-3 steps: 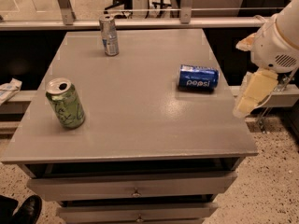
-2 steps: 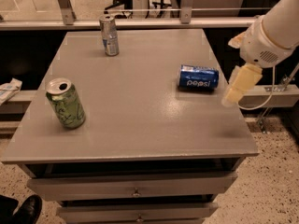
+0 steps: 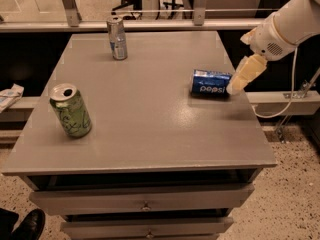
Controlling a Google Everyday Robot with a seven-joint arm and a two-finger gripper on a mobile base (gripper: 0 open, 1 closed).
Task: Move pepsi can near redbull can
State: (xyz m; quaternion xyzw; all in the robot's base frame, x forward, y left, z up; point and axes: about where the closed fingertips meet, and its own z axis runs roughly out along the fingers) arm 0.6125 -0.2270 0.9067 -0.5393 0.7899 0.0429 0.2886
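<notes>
The blue pepsi can (image 3: 210, 83) lies on its side near the right edge of the grey table (image 3: 145, 114). The slim silver redbull can (image 3: 117, 38) stands upright at the table's far left-centre. My gripper (image 3: 243, 75), with cream-coloured fingers, hangs at the end of the white arm reaching in from the upper right. Its tip is right beside the right end of the pepsi can, just above the table's right edge. I cannot tell whether it touches the can.
A green can (image 3: 71, 110) with a scribbly pattern stands upright near the table's left front. Drawers (image 3: 145, 203) sit below the tabletop. A rail (image 3: 150, 25) runs behind the table. A cable (image 3: 280, 104) hangs at the right. A shoe (image 3: 27, 225) is at bottom left.
My gripper has moved left and toward the rear from beside the table's right edge to the right end of the pepsi can. The cans have not moved.
</notes>
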